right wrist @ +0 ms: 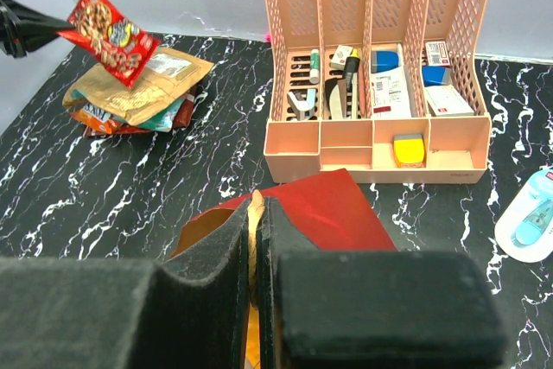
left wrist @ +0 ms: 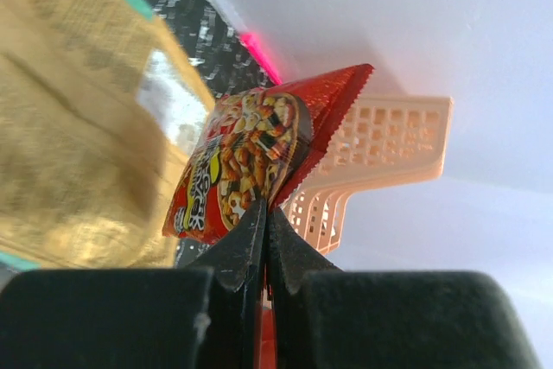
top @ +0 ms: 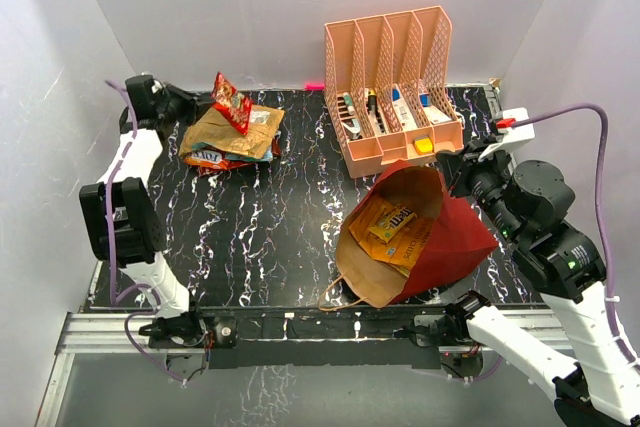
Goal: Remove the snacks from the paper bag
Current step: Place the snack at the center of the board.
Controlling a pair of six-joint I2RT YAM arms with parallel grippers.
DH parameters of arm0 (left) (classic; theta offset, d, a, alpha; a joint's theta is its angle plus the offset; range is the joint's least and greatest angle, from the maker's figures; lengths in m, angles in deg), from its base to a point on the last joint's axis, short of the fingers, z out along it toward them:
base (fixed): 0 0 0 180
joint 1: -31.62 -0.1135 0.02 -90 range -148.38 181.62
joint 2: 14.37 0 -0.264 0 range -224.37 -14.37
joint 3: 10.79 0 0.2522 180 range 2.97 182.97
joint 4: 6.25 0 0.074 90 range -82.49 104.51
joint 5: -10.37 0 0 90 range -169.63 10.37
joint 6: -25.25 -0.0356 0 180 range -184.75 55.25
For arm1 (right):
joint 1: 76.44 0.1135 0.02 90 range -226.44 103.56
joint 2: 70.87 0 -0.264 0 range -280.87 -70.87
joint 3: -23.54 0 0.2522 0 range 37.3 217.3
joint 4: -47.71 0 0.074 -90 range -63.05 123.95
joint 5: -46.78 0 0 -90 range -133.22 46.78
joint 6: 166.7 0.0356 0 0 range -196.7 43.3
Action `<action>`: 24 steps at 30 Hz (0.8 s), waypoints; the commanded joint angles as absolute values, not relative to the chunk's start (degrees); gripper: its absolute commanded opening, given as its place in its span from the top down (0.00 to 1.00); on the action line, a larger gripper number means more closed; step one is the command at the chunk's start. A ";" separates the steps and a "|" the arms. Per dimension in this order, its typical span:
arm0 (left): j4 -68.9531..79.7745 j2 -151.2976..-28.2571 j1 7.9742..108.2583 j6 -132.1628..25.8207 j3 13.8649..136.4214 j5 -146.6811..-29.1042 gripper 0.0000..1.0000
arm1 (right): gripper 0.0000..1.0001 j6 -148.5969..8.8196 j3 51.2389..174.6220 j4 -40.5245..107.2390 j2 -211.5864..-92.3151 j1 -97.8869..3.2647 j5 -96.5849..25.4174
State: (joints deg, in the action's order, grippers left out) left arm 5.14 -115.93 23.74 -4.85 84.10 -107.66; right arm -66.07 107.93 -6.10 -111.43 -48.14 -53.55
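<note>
The inside of the bag (top: 455,242) falls into shadow, so how many snacks it holds cannot be told; only two yellow packets (top: 392,222) show, lying on the brown lining near the mouth. In the right wrist view the hand's own pads hide all of the bag but a red flap and a brown edge. The bag lies on its side at the right of the bench (top: 270,227), dark red outside, with its mouth open toward the near left and a twine handle (top: 333,294) trailing at the near rim. The right hand (right wrist: 257,213) is closed on the bag's upper rim, the brown edge pinched between its fingers.

The left hand (left wrist: 266,213) is closed on a corner of a red packet (top: 231,102), shiny and crinkled, with serrated ends and printed snack pieces; it hangs tilted over the pile (top: 232,137) at the far left of the bench; whether it touches the pile cannot be told. The pile is overlapping gold, brown, orange and teal packets, the lower ones mostly covered; in the left wrist view the gold packet (left wrist: 78,127) is blurred and cut off by the frame.

The organizer (top: 395,87) stands just behind the bag, its small contents hard to make out; a blue object (right wrist: 527,222) is cut off at the edge of the right wrist view.
</note>
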 commanded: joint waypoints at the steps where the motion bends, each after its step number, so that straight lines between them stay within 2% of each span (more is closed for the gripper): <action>1: 1.23 -116.73 22.01 -0.36 78.51 -113.40 1.00 | 0.93 -65.73 110.98 -0.59 -111.88 -48.14 -53.43; 8: 1.26 -118.31 19.57 -2.02 69.64 -109.73 1.00 | 0.93 -65.12 110.82 -0.18 -112.28 -48.14 -52.51; 15: 4.27 -121.09 19.23 -9.26 69.06 -106.76 1.00 | 0.93 -65.10 110.56 -0.16 -111.61 -48.14 -52.89; 24: 3.29 -122.96 19.20 -10.72 72.76 -107.75 1.00 | 0.93 -65.13 110.31 -0.24 -111.34 -48.18 -53.16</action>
